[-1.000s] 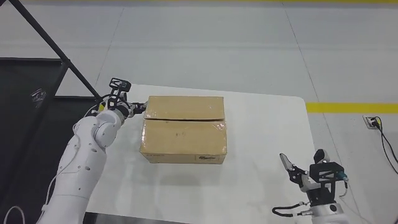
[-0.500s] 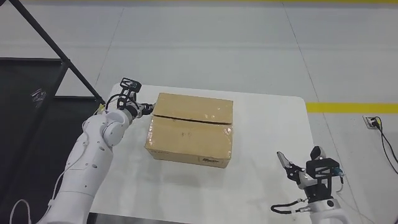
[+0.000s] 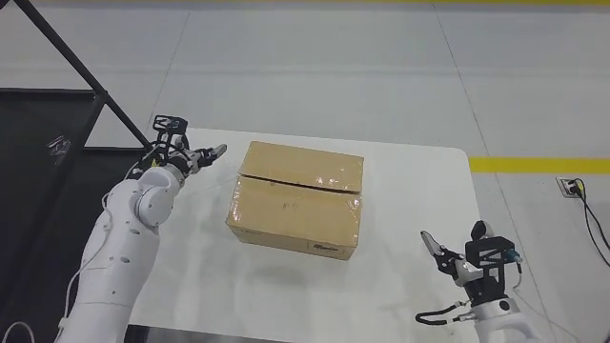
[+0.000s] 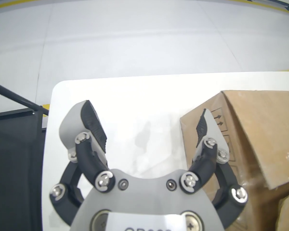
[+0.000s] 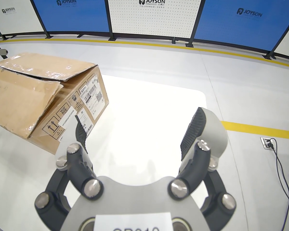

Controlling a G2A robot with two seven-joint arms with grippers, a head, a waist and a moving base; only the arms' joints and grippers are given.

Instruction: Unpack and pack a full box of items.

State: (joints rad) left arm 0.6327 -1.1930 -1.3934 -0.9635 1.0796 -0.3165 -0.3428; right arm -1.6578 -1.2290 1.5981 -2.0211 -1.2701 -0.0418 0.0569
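sitting near the middle of the white desk (image 3: 410,276) in the top view, the cardboard box (image 3: 297,200) has its flaps folded down. left wrist view: the left gripper (image 4: 145,111) holds its fingers apart, box close by. right wrist view: the right gripper (image 5: 137,121) holds its fingers apart, box nearby.

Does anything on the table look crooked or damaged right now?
Yes. The cardboard box sits skewed to the table edges, and its top is not flat: the near flap sags below the far flap, with wrinkled tape.
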